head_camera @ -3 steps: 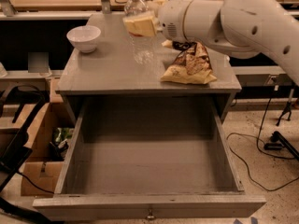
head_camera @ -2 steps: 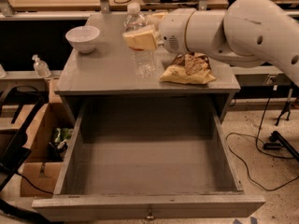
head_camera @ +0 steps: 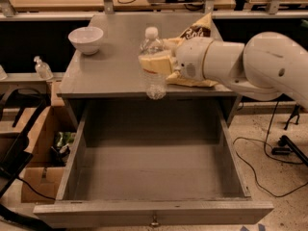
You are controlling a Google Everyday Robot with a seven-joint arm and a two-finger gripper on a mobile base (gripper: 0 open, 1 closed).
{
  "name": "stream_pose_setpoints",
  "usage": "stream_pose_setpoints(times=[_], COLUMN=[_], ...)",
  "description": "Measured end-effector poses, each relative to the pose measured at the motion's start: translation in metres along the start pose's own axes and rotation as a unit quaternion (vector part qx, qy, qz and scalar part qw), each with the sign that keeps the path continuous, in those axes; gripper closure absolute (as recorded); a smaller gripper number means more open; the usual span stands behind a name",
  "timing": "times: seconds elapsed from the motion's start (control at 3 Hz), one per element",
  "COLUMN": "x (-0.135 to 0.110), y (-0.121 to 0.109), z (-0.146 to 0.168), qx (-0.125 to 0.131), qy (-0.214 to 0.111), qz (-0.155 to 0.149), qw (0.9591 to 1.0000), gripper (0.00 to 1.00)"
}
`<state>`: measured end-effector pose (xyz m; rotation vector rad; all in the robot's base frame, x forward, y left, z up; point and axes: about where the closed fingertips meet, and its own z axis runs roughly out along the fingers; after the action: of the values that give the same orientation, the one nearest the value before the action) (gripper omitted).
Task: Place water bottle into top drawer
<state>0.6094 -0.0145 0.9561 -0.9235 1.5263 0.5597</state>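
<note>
The clear ribbed water bottle (head_camera: pixel 153 66) with its white cap stands upright in the air at the counter's front edge, above the back of the drawer. My gripper (head_camera: pixel 155 63) is shut on the bottle's middle with its pale yellow fingers (head_camera: pixel 153 62), reaching in from the right on the white arm. The top drawer (head_camera: pixel 153 211) is pulled fully open below; its grey inside holds nothing, and a small metal pull sits on its front panel.
A white bowl (head_camera: pixel 86 39) sits on the grey counter (head_camera: pixel 106 71) at back left. A chip bag (head_camera: pixel 199 30) lies behind my arm. A small pump bottle (head_camera: pixel 42 68) stands on a shelf at left. Cardboard boxes (head_camera: pixel 33 143) and cables (head_camera: pixel 264 153) lie on the floor.
My gripper has carried the bottle off the counter's back, forward and lower to the front edge over the open drawer. The camera view has not changed.
</note>
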Motion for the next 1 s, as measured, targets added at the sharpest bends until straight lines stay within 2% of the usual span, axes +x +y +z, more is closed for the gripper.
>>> stream_pose_setpoints(times=[0.67, 1.0], x=[0.035, 0.034], y=[0.014, 0.014], z=[0.017, 0.016], qx=[-0.034, -0.034], qy=[-0.010, -0.010], qz=[0.025, 0.025], qw=[0.9991, 0.9991], gripper=[1.00, 1.00])
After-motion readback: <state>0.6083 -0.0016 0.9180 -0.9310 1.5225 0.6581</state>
